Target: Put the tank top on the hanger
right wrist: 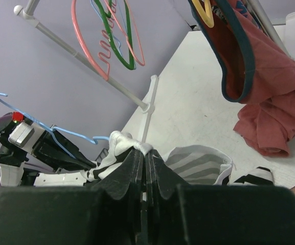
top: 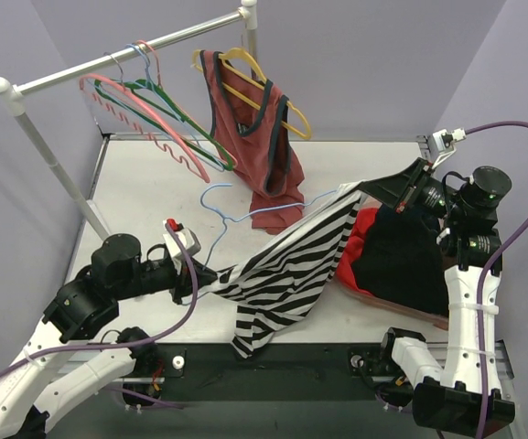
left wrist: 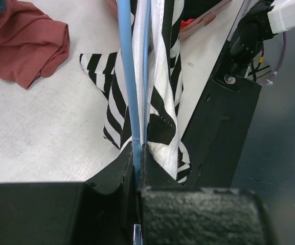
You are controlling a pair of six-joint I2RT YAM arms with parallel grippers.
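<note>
Left hand (left wrist: pixel 138 150), eight o'clock: we see it pinching light-blue wire hanger (left wrist: pixel 126 76); right hand (right wrist: pixel 144 153), two o'clock, pinching black-and-white striped fabric tank top (top: pixel 291 265).

The top external view looks down from above and behind the robot, far enough off to take in the whole worktop (top: pixel 145 183) and the clothes rail (top: pixel 126 50) at its back. The left wrist view sits right behind the left end effector (left wrist: pixel 138 150) and looks along it, very near, toward the robot's right. The right wrist view sits just as close behind the right end effector (right wrist: pixel 144 154) and faces the opposite way, up toward the rail. All three share the striped tank top (left wrist: pixel 160 92), the blue hanger (left wrist: pixel 126 76) and the rust-red top (left wrist: pixel 24 46).
</note>
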